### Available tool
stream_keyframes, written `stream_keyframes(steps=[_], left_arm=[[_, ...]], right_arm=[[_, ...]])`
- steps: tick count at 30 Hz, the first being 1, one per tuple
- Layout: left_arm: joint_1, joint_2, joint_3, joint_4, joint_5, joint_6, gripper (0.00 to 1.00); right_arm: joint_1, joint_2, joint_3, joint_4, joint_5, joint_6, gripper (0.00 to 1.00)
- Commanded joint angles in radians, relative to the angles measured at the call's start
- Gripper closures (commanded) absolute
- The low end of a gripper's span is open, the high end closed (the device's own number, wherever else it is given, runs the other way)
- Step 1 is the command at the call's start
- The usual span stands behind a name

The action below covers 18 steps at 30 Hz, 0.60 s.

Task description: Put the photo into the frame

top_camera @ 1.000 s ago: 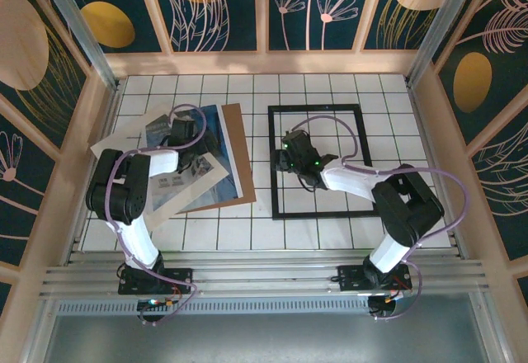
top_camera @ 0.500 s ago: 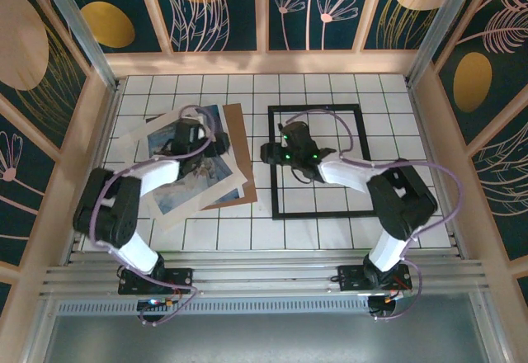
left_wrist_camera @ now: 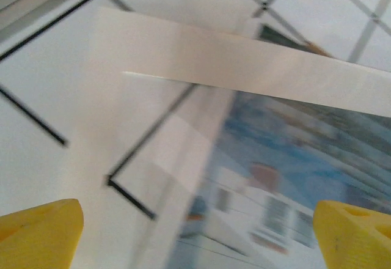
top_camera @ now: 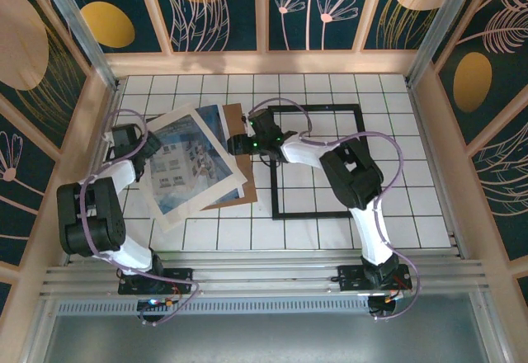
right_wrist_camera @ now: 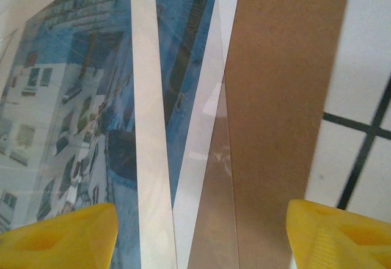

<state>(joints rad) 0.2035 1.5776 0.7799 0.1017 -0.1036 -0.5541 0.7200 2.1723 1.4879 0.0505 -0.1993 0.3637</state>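
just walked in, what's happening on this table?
Two robot arms are getting a photo framed. The photo lies in a loose pile on the left, under a white mat and on top of a brown backing board. The left gripper is open at the pile's left edge, and the right gripper is open over its right edge. Neither holds anything. The black frame lies empty on the right.

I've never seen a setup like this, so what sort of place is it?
Likely a robot test booth, not a home: a white tiled table walled by leaf-patterned panels, two arms bolted to a metal rail, and a photo and black frame laid out.
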Motion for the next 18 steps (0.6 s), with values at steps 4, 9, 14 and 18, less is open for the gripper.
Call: stream_keyframes(steps=[4, 9, 14, 18], left_arm=[[0.034, 0.079, 0.053, -0.054, 0.013, -0.010, 0.04], [0.033, 0.121, 0.059, -0.053, 0.025, -0.009, 0.04], [0.035, 0.130, 0.048, -0.041, 0.074, -0.010, 0.04], [0.036, 0.155, 0.025, -0.015, 0.128, -0.020, 0.04]], right_arm=[[-0.002, 0.101, 0.136, -0.104, -0.053, -0.037, 0.31], [-0.004, 0.156, 0.219, -0.166, -0.056, -0.040, 0.33], [0.001, 0.201, 0.279, -0.232, -0.094, -0.014, 0.34], [0.007, 0.212, 0.299, -0.250, -0.133, 0.029, 0.36]])
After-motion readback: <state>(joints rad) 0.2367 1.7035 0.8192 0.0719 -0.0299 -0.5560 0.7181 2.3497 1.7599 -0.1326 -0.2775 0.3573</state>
